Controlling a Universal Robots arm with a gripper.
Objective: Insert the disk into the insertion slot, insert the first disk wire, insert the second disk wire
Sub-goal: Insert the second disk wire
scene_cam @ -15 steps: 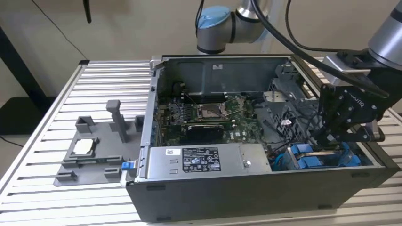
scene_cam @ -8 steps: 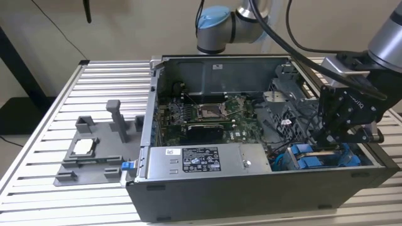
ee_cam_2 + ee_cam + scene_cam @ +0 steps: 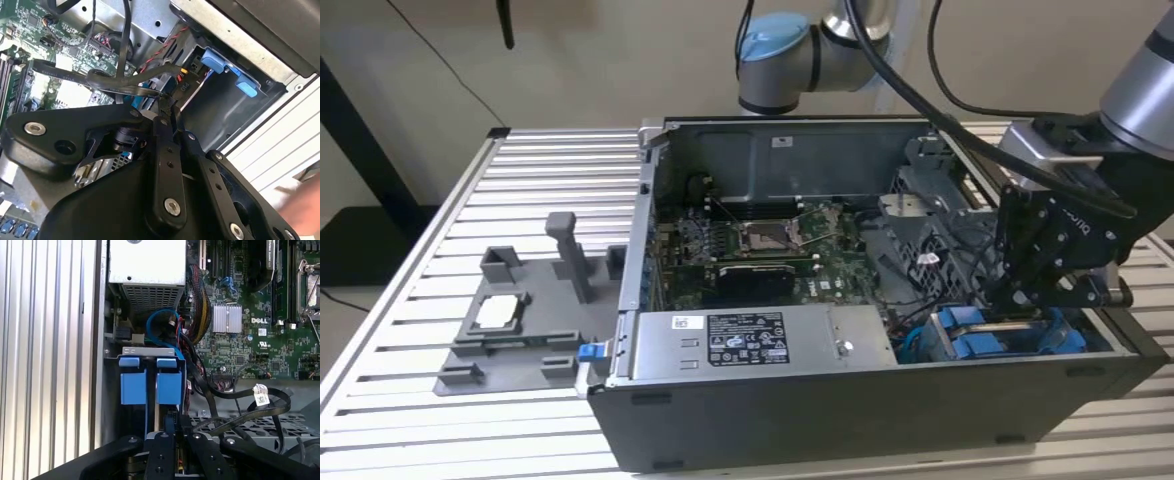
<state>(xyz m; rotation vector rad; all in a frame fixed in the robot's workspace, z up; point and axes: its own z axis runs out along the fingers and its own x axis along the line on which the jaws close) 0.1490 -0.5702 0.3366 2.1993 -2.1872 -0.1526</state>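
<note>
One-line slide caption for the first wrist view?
Gripper poised over blue drive carriers in the drive cage, cables trailing beside the motherboard.

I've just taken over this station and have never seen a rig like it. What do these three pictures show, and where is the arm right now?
One robot arm works inside an open computer case lying on a slatted metal table. The exterior view looks on from outside; both wrist views ride on the arm. Its gripper is lowered at the blue carrier frames in the drive cage, among black cables. The silver power-supply box sits beside that cage. A grey parts holder lies on the table. Whether the gripper holds anything is hidden.
</note>
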